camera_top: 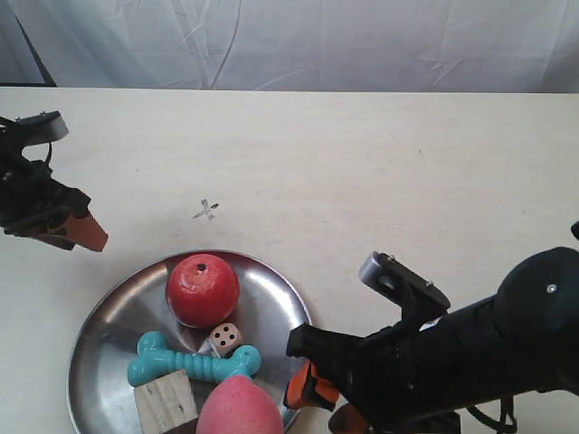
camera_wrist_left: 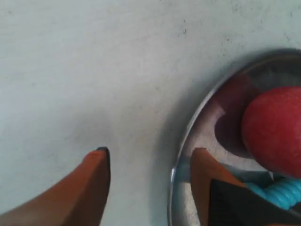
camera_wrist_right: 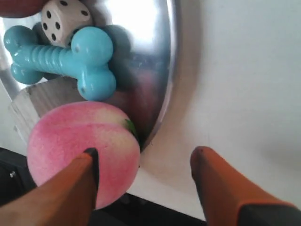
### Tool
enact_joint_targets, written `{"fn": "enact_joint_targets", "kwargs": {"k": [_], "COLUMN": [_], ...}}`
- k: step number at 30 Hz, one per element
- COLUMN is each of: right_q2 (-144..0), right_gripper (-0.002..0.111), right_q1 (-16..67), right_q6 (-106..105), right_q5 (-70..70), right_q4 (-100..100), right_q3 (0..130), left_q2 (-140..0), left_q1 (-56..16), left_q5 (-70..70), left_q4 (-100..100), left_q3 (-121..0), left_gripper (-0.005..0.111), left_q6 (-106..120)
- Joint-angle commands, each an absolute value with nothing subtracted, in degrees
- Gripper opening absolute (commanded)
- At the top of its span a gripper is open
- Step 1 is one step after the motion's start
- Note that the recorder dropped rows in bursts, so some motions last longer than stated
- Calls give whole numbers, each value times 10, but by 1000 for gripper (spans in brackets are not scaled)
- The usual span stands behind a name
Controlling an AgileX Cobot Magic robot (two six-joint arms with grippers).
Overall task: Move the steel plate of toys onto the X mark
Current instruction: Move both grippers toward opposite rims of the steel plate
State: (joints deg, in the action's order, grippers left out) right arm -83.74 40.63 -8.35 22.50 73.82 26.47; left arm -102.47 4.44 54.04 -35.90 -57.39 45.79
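The steel plate lies at the table's near edge, with the X mark on the table just beyond it. In it are the red ball, die, teal bone, wooden cube and pink egg-shaped ball. My left gripper hangs open up-left of the plate. In its wrist view the gripper frames the plate's rim, with the red ball beyond. My right gripper is open at the plate's near right rim. One finger fronts the pink ball.
A white curtain hangs behind the pale table. The table's front edge runs just past the plate, dark below. The right arm's black body covers the near right corner.
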Motion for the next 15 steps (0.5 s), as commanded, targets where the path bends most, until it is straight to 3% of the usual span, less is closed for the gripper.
{"fn": "enact_joint_targets", "kwargs": {"k": [1,8,15], "right_q2": [-836,-859,-890], "right_gripper": [58,58,58], "right_q1": [455,547,550], "right_q6": [-72,-70,-70], "right_q5": [140,40,43], "right_q4": [808,924,969], "right_q3": [260,260,260], "left_q2": [-1068,-1093,-1093], "left_q1": [45,26,-31], "left_q5": [559,556,533], "left_q4": [-357,-384,-360], "left_q3": [-583,-583,-583], "left_gripper": [51,51,51], "left_q6": [503,615,635]}}
